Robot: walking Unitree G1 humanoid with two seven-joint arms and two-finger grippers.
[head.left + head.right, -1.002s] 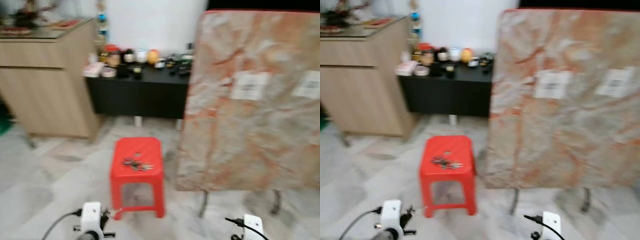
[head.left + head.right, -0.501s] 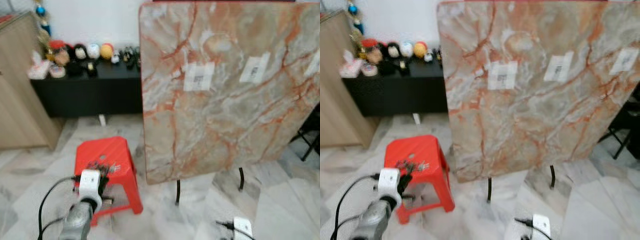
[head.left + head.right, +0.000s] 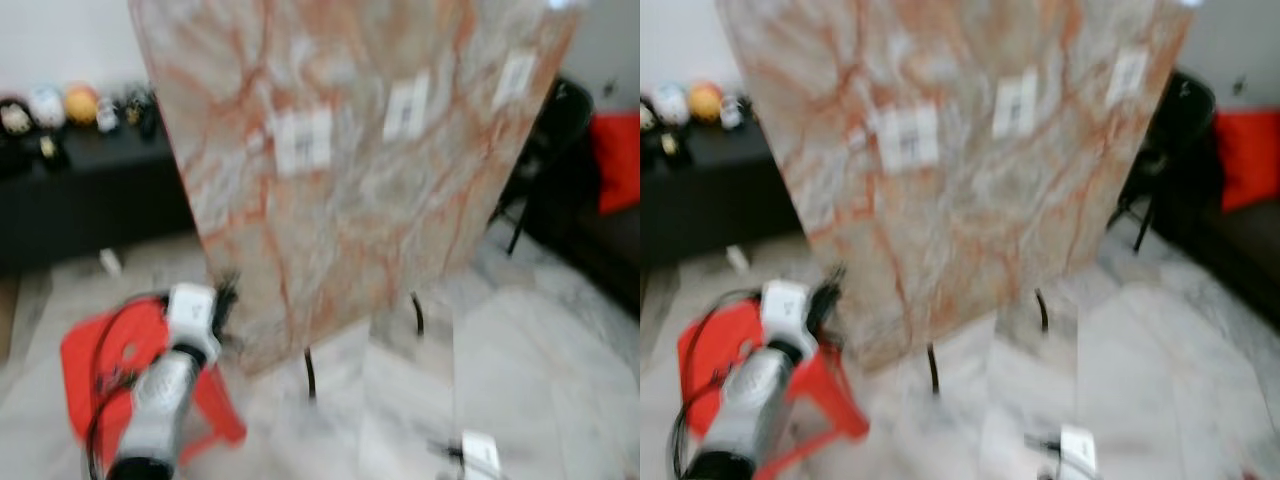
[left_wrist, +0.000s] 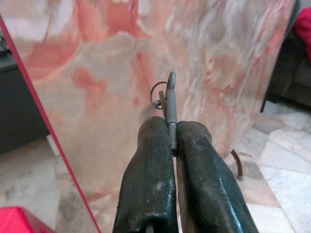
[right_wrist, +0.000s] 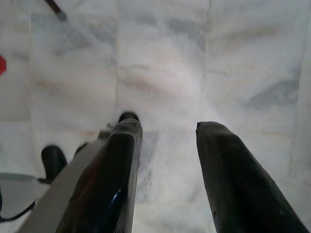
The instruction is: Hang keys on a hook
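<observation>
My left gripper (image 4: 172, 130) is shut on a bunch of keys (image 4: 168, 95); one key and a small ring stick out past the fingertips. In the left eye view the left gripper (image 3: 224, 298) is raised at the lower left edge of a big upright marble-patterned tabletop (image 3: 350, 150). Behind and below the left arm stands the red plastic stool (image 3: 85, 372). Low over the pale marble floor (image 5: 160, 58) hangs my right gripper (image 5: 167, 128), open, nothing between its fingers; its white wrist (image 3: 482, 455) is at the bottom right.
The folded tabletop stands on thin black legs (image 3: 310, 372). A low black cabinet (image 3: 80, 190) with small figurines runs along the far left wall. A black chair (image 3: 545, 130) and a red cushion (image 3: 615, 148) are at the right. Both eye views are blurred.
The camera has swung right. The keys lay on the red stool; my left gripper closed on them there and has lifted them up before the marble tabletop.
</observation>
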